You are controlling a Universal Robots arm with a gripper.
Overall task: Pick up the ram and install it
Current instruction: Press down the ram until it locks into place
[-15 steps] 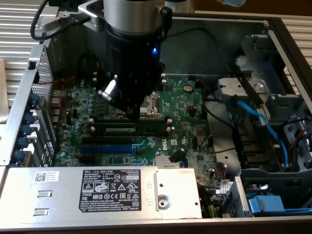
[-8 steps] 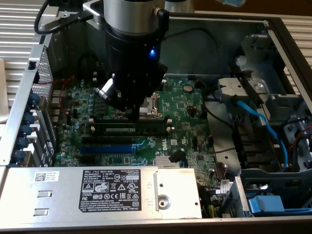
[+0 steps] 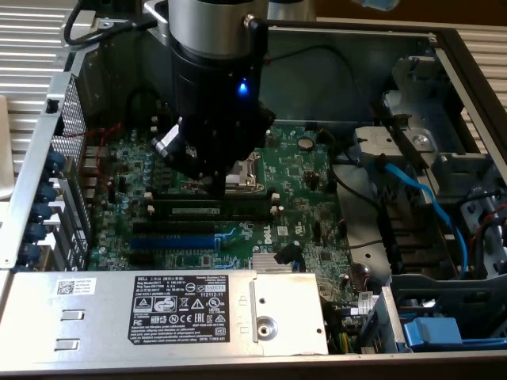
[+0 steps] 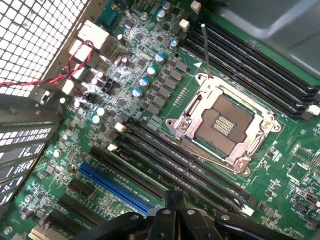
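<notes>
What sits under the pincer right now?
The shut pincer hangs over the long black slots, beside the blue slot. The board right beneath its tips is covered.

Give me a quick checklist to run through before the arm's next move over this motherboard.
1. Gripper shut, nothing visible between the fingers: ok.
2. Ram lies along a black slot beneath the arm in the exterior view; fully seated: cannot tell.
3. White end clips latched: cannot tell.
4. Blue slot empty and apart from the gripper: ok.
5. Processor socket beside the slots, nothing resting on it: ok.
6. Red wires stay near the case wall, off the slots: ok.
</notes>
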